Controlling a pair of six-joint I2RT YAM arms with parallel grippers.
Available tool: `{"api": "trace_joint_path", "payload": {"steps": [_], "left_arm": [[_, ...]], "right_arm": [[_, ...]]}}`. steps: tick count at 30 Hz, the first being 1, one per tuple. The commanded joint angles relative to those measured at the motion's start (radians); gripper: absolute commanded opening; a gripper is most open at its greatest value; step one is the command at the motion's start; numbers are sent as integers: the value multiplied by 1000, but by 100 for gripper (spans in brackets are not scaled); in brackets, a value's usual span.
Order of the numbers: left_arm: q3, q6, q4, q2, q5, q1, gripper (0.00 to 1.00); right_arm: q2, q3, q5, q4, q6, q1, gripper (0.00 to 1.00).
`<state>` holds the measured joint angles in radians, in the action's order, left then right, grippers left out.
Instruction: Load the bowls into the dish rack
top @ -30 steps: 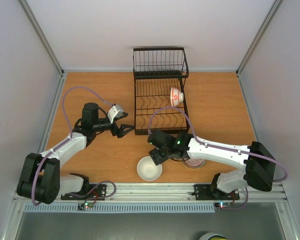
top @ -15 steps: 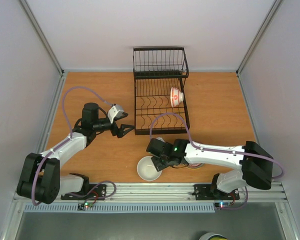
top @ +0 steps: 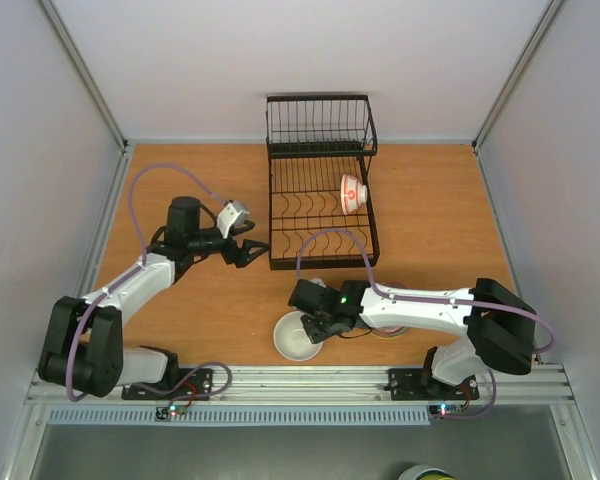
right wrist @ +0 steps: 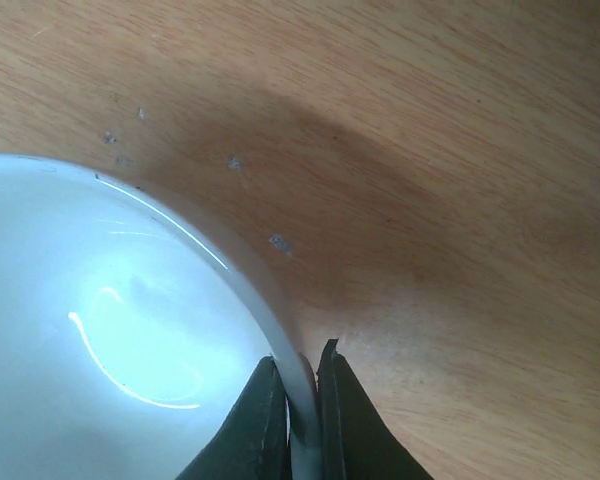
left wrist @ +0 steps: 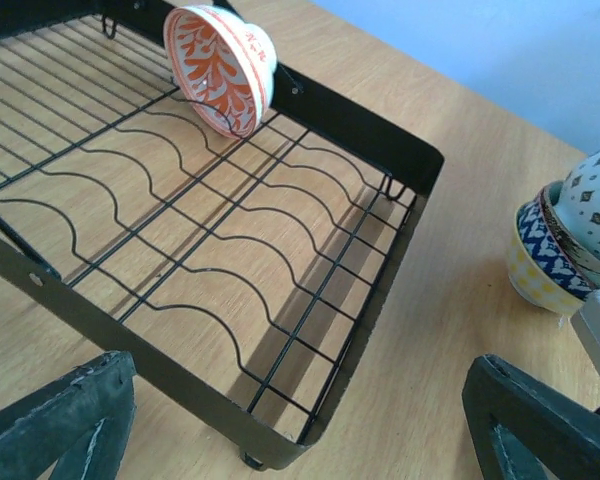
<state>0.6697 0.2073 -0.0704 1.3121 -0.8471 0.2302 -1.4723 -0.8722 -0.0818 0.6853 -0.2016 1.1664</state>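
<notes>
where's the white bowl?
Top view, bottom centre: white bowl just in front of the dish rack, rim pinched by the right gripper.

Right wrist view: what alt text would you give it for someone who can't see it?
The right gripper is pinched shut on the rim of a glossy white bowl that fills the lower left of the frame. Behind it lies the wooden table, shadowed near the bowl.

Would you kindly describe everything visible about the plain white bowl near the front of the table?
The white bowl is round, glossy and ceramic-looking, plain inside and empty. It stands upright on the wooden table near the front edge, apart from the dish rack. The right gripper has its fingers shut on the rim, one inside, one outside. Nothing else touches it.
</notes>
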Motion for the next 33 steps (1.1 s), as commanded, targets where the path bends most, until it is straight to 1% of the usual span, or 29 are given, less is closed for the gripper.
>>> {"api": "trace_joint_path", "payload": {"steps": [1,4,6,9,15,20,26,30,33], "left_arm": [[90,9,170,33,75,21,89],[158,71,305,66,178,54,87],[198,96,376,78,211,77,86],[227,133,463,74,209,106,85],[243,210,585,30,154,147,83],[242,234,628,-26,98,152,83],[221,232,620,-91,95,152,83],[220,237,628,-86,82,162,83],[227,249,642,-57,105,179,81]], "right_arm": [[39,-36,-78,47,-5,6,1],[75,-81,-171,88,14,6,1],[84,-128,-251,132,33,0,1],[69,-206,-312,163,73,-21,1],[4,-313,-340,155,151,-60,1],[-28,-360,-328,137,185,-84,1],[-32,-374,-294,133,217,-86,1],[-50,-396,-325,139,233,-86,1],[-69,-442,-351,147,255,-86,1]]}}
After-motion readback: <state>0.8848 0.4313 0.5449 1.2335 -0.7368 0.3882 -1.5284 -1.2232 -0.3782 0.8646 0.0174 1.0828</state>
